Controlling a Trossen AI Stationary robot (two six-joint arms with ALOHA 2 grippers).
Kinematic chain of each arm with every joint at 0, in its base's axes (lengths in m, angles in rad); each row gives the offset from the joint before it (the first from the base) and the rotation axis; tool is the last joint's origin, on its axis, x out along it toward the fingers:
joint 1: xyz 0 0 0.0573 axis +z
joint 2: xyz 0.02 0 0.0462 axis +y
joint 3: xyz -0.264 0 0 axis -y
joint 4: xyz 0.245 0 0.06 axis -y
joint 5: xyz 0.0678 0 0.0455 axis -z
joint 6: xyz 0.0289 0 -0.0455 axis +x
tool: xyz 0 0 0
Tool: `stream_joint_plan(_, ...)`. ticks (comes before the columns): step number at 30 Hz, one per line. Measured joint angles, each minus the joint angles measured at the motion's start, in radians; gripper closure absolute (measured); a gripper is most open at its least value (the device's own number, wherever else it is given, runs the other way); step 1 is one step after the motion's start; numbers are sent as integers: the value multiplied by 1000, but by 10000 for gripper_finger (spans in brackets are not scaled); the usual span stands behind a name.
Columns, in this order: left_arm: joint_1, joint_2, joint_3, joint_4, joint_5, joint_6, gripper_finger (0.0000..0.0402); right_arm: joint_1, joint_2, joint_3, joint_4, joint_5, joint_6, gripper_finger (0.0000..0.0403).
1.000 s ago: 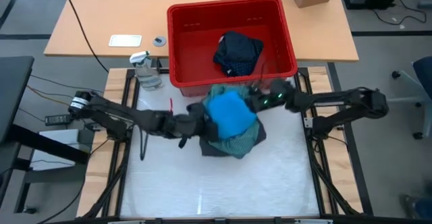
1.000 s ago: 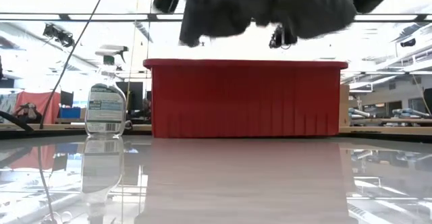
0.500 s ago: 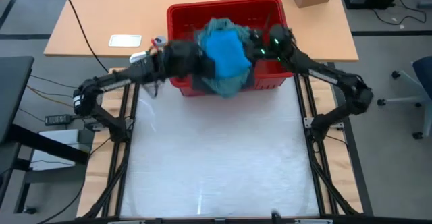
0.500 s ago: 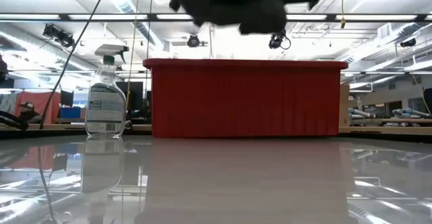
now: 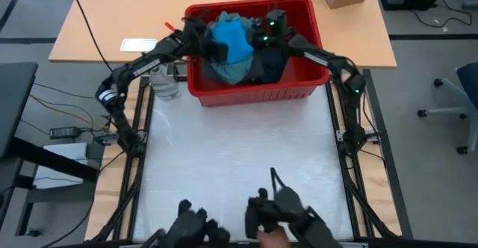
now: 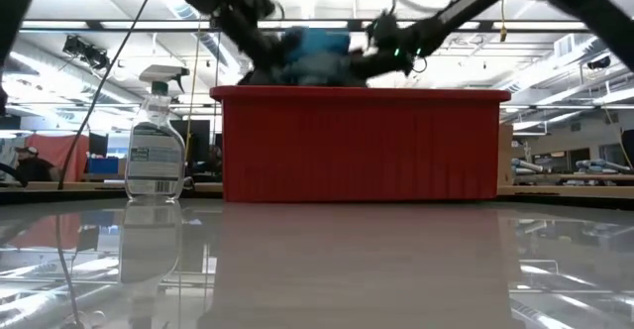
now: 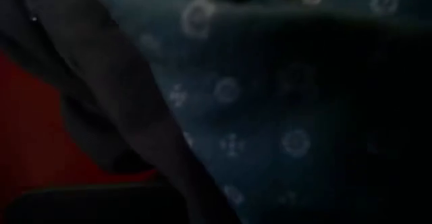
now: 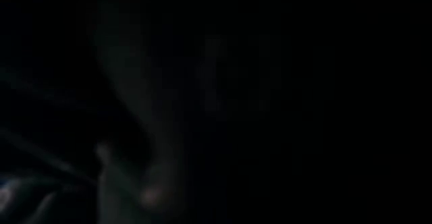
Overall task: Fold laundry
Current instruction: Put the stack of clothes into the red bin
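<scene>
Left gripper [image 5: 211,46] over red bin [image 5: 306,80], buried in laundry bundle [image 5: 237,54]; fingers hidden, grip cannot tell. Right gripper [image 5: 263,35] at bundle's other side, likewise cannot tell. Bright blue piece [image 5: 230,39] topmost, teal shirt [image 5: 228,70] beneath, navy dotted piece [image 7: 270,116] close against left wrist camera. Spray bottle [image 6: 155,136] beside bin.

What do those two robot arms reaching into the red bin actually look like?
Both are slim, dark, jointed arms. The left arm has a pale band near its lower joint. The right arm shows small green lights beside its end effector. The left end effector is dark too.
</scene>
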Motion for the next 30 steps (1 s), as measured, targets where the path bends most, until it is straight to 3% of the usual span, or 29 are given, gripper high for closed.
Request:
stream_joint_plan(3,19,79,3,-57,-44,56,305,-12,67,1,-77,21,-83,273)
stream_joint_plan(5,27,126,3,-75,-18,84,271,-30,92,1,-167,16,-139,268)
stream_joint_plan(11,43,219,0,-109,-9,161,143,-77,96,1,-469,121,-273,116)
stream_joint_plan(15,44,212,0,-126,-20,162,96,-102,28,3,-595,265,-321,64)
stream_joint_plan(20,54,149,18,-248,-36,152,84,-116,-48,3,-649,441,-424,57)
stream_joint_plan(24,52,96,73,-310,-93,199,85,-122,-109,3,-639,449,-517,58)
stream_joint_plan(30,16,104,97,-336,-284,491,88,-116,-181,3,-623,397,-644,57)
